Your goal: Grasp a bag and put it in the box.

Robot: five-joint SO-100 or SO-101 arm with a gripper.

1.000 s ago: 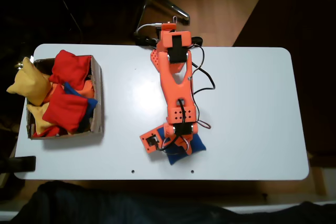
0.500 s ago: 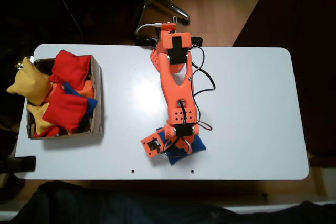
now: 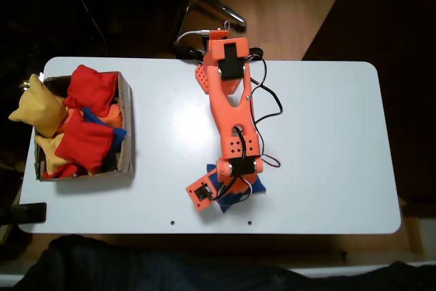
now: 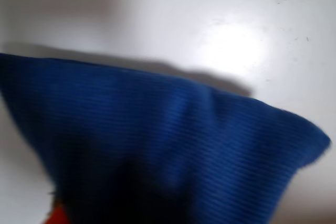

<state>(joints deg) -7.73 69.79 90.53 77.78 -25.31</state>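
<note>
- Table: a white top with rounded corners, seen whole in the fixed view. The wrist view shows a bare stretch of it with a bright glare patch and the bag's shadow.
- Arm: orange, with black cables. In the fixed view it reaches from its base at the table's far edge down toward the near edge.
- Box: brown cardboard, standing at the left end of the table in the fixed view, well apart from the arm.
- Red beanbags: heaped inside the box.
- Yellow beanbags: in the same heap; one hangs over the box's left wall.
- Bag: blue, lying on the table near its front edge, directly under the end of the arm. The fixed view shows only its edges around the arm. The wrist view shows its ribbed fabric up close, with one corner pointing right.
- Tool: over the bag in the fixed view, with an orange part beside the bag on its left. A small orange piece shows at the lower left edge of the wrist view. Whether the jaws are apart, together or clamped on the bag cannot be told from either view.
</note>
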